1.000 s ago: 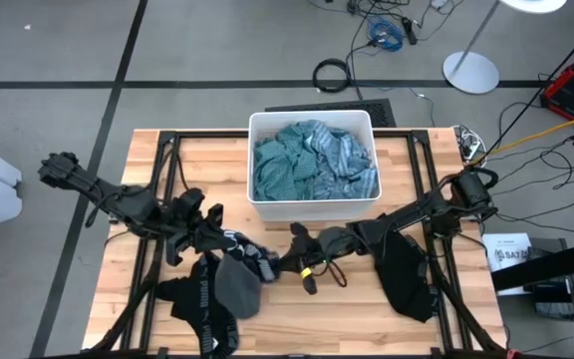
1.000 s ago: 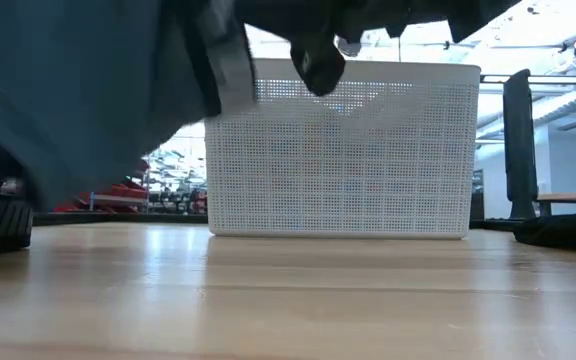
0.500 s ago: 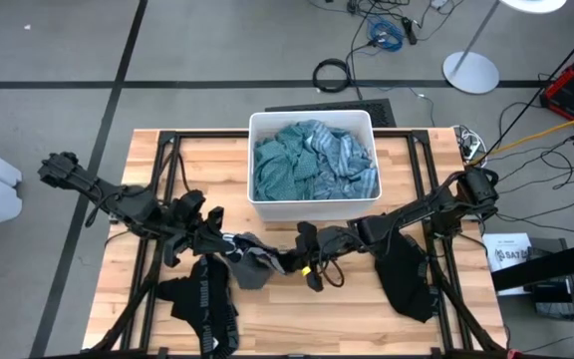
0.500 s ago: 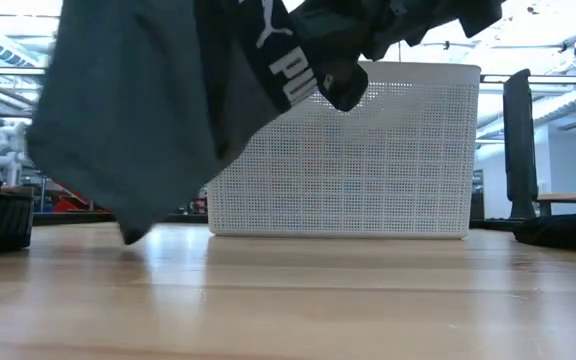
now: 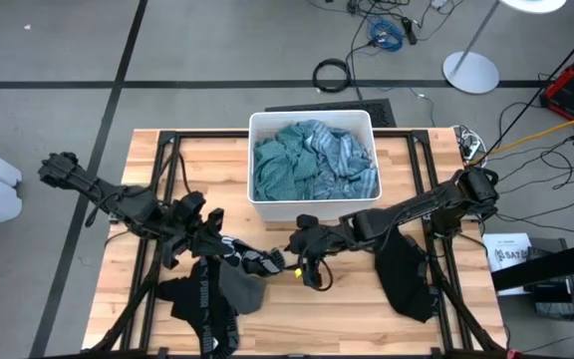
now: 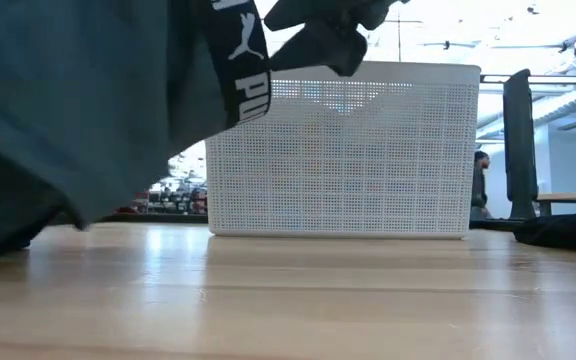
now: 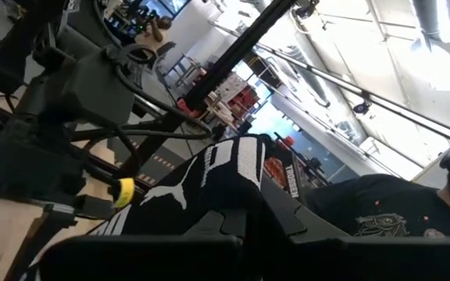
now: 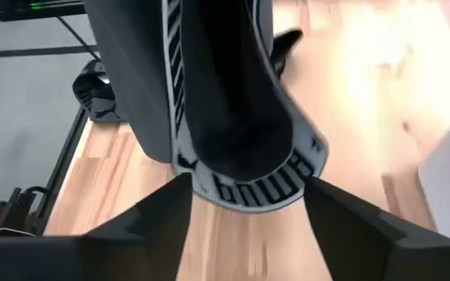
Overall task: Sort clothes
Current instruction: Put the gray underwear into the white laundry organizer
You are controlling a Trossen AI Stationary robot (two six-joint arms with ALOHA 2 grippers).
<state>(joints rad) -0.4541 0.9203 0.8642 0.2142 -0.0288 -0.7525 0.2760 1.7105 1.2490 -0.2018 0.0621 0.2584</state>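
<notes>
My table [image 5: 167, 160] is pale wooden planks with a black frame, standing on grey floor crossed by dark tape lines, with cables coiled beyond its far edge; from table height I see a bright hall with ceiling trusses behind the white perforated plastic bin [image 6: 343, 150]. That bin [image 5: 257, 125] sits at the far middle of the table, filled with crumpled teal-green and light blue clothes [image 5: 312, 160]. My left gripper [image 5: 229, 249] is near the front middle, its fingers pinched together on the dark grey garment with the white-lettered black waistband [image 5: 232, 284]; the soft cloth hangs from the grip above the wood, beside another black garment with white lettering [image 5: 197, 299] at the front edge. My right gripper [image 5: 297, 261] faces it just beside, fingers [image 8: 151, 215] spread apart, with the curved waistband [image 8: 248, 183] drooping between them; whether they touch it I cannot tell. A limp black garment [image 5: 402, 274] lies under my right arm. From table height the hanging grey cloth [image 6: 78, 100] fills the left side and hides part of the view, and only the band's lettering [image 6: 243, 70] reads clearly. My left wrist camera is mostly blocked by the band [image 7: 217, 179] and dark arm parts; a person in a black printed shirt [image 7: 381, 207] shows cut off at the edge.
</notes>
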